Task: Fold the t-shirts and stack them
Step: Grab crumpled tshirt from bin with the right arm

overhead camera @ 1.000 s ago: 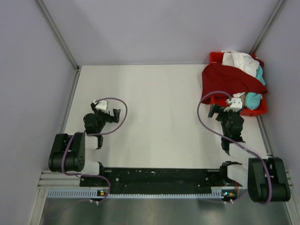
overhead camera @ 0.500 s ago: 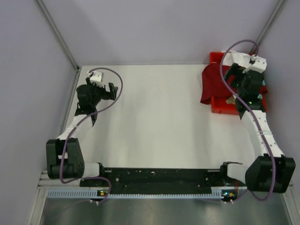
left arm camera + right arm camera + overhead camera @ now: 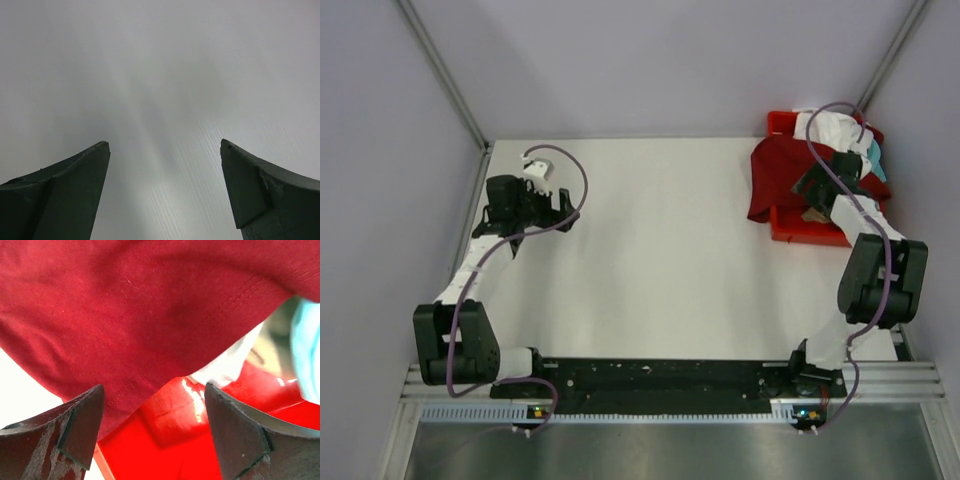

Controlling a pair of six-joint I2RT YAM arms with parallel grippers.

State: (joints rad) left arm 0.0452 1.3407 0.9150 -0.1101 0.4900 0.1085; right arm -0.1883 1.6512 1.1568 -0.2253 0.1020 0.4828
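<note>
L claw (image 3: 165, 145) hangs far left of the red bin (image 3: 798, 235), fingers wide apart, nothing in it, just bare counter (image 3: 660, 260) below. R claw (image 3: 155, 387) sits at the bin's near-left edge, fingers apart too. The red shirt (image 3: 150, 305) is right in front, draped over the bin's left wall. Best bet, I think: go in low, pinch 1 layer by the hem, and lift slow so the white shirt (image 3: 825, 128) deeper in the bin doesn't come too.

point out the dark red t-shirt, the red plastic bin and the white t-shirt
dark red t-shirt (image 3: 775, 178), top external view, the part draped over the bin's left side
red plastic bin (image 3: 798, 234), top external view, its near wall
white t-shirt (image 3: 830, 130), top external view, its crumpled top
</note>
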